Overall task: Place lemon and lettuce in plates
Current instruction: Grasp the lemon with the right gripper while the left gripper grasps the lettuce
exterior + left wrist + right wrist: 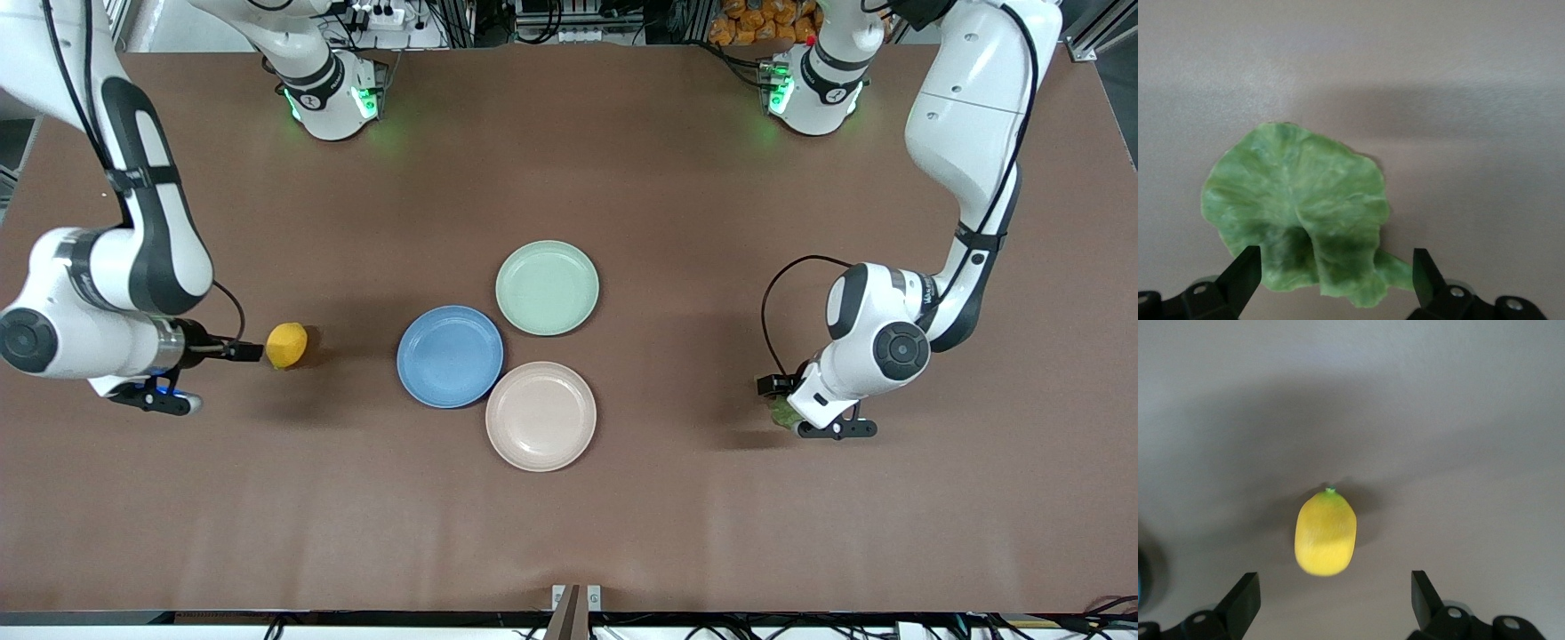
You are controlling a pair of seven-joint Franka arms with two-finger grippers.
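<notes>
The small, yellow, oval lemon (286, 345) with its finely pebbled skin lies on the brown table (622, 516), well apart from the round, matte blue plate (450, 356), toward the right arm's end. It looks firm and light but round enough to roll, so a grasp across its short middle seems safest. The right gripper (1331, 600) hangs just beside it, fingers spread and empty.

The crinkled, dull green lettuce leaf (1298, 213) lies flat on the table, well apart from the pale pinkish-beige plate (540, 415), toward the left arm's end. It looks thin, soft and floppy; pinching the thicker ribbed stem end should hold best. The left gripper (1335, 270) straddles that end, fingers apart, not yet closed on it.
</notes>
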